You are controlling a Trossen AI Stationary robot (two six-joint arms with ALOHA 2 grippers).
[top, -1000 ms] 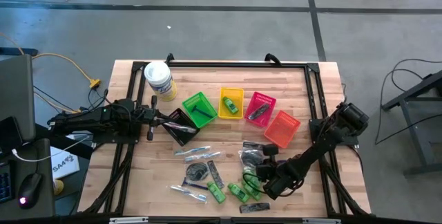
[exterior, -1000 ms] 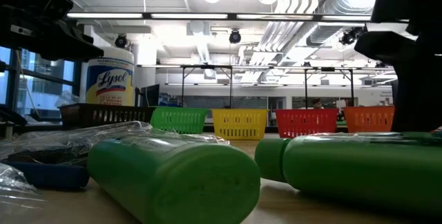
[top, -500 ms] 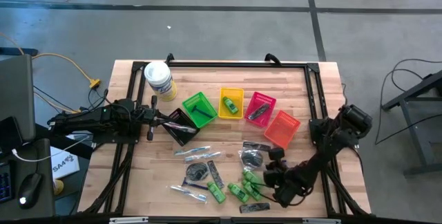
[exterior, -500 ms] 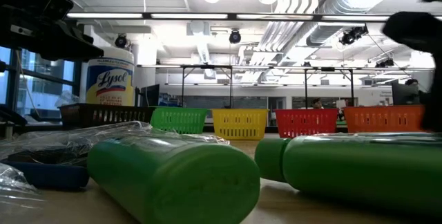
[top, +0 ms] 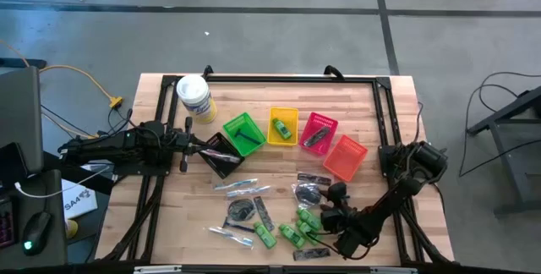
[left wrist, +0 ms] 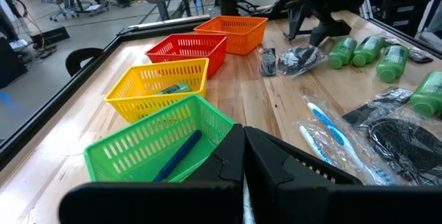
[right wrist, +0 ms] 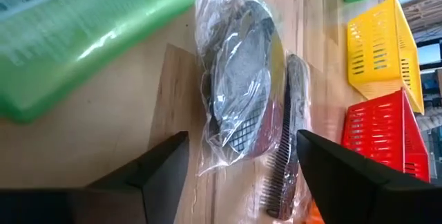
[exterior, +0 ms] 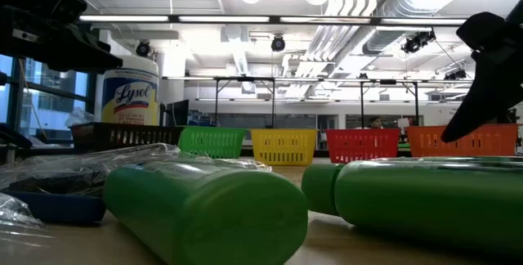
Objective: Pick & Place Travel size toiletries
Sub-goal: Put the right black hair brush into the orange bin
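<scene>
right gripper: I've got it low over the table on the near side of the orange basket, fingers spread wide, holding nothing.
target: a round dark packet sits between the fingers with a comb beside it, so it looks lined up for a grab.
left gripper: parked, closed, empty, beside the green basket.

From table height I see two fat bright green plastic bottles lying on their sides up close, crinkled clear wrapping to their left (contents hard to make out). Behind stand slotted plastic baskets: green, yellow, red, orange, plus a white Lysol tub
</scene>
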